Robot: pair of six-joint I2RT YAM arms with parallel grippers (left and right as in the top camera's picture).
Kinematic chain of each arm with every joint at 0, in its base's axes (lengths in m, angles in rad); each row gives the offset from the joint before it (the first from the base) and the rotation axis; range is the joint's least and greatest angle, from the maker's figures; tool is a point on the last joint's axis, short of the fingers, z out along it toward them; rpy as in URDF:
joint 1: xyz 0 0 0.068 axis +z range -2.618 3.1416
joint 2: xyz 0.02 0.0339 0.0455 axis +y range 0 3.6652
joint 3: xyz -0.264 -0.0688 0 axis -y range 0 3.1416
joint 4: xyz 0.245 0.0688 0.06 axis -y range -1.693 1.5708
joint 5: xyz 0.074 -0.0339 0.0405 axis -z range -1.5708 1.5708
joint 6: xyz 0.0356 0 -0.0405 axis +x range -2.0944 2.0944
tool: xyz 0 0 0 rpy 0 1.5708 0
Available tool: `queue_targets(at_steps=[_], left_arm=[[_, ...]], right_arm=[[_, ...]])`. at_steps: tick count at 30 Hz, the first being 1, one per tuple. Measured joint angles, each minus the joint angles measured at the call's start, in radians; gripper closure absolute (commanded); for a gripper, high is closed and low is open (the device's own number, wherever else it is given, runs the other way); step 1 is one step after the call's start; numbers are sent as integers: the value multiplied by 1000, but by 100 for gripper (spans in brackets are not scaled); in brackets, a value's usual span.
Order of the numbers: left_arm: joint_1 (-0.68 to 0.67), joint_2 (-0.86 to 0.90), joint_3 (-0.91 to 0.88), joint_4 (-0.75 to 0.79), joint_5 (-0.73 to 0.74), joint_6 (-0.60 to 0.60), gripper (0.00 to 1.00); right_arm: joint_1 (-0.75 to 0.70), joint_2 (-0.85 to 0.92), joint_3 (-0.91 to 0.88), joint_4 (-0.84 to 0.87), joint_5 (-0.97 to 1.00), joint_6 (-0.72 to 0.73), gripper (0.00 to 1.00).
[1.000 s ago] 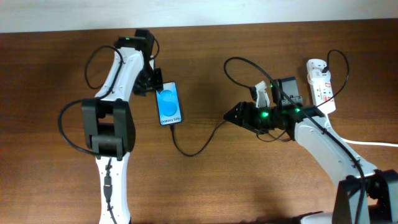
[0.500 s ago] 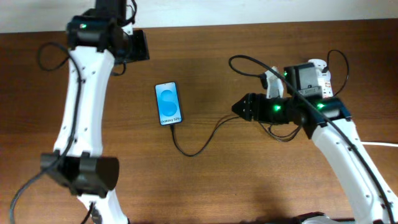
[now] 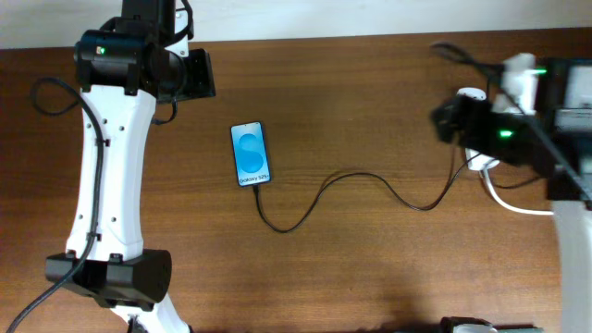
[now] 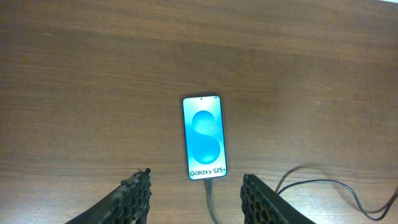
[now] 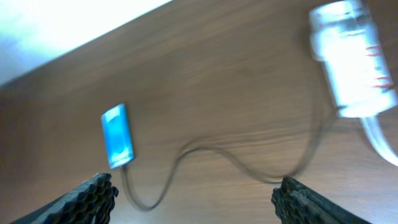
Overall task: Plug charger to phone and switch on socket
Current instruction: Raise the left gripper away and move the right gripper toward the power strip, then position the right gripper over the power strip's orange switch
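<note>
Left claw (image 4: 194,183), right claw (image 5: 194,186) spread, empty; cable (image 3: 280,229) looks seated at 6 o'clock end of phone (image 3: 251,154); switching remains: lower right claw onto power strip (image 5: 348,59), 1 o'clock.

The Galaxy S25 phone (image 3: 251,154) lies screen-up on the wooden surface (image 3: 351,277). The black charger cable (image 3: 351,174) meets its bottom edge and snakes right toward the white power strip (image 3: 472,94), mostly hidden under my right arm (image 3: 518,139).
</note>
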Motion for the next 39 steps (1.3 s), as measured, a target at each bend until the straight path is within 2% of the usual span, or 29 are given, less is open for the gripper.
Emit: queue_targets(at_steps=[8,13,19,24,30,31,33,34,39], left_arm=[[0,0,0,-19,0,2,46],[0,0,0,-27,0,2,46],[0,0,0,-28,0,2,45],[0,0,0,-32,0,2,40],[0,0,0,-42,0,2,36],[0,0,0,-42,0,3,33],[0,0,0,-42,0,3,5],[0,0,0,-42,0,9,0],[0,0,0,-42,0,9,0]], right_arm=[[-422,22,0,10,-71,-35,7],[-567,95,1,52,-121,-60,7],[-684,278,2,130,-175,-82,7],[-719,406,2,255,-208,-87,5],[-682,524,2,347,-220,-87,4],[-667,547,2,363,-223,-89,3],[-635,583,2,380,-222,-99,2],[-622,593,2,386,-219,-102,2],[-520,655,2,400,-97,-114,2]])
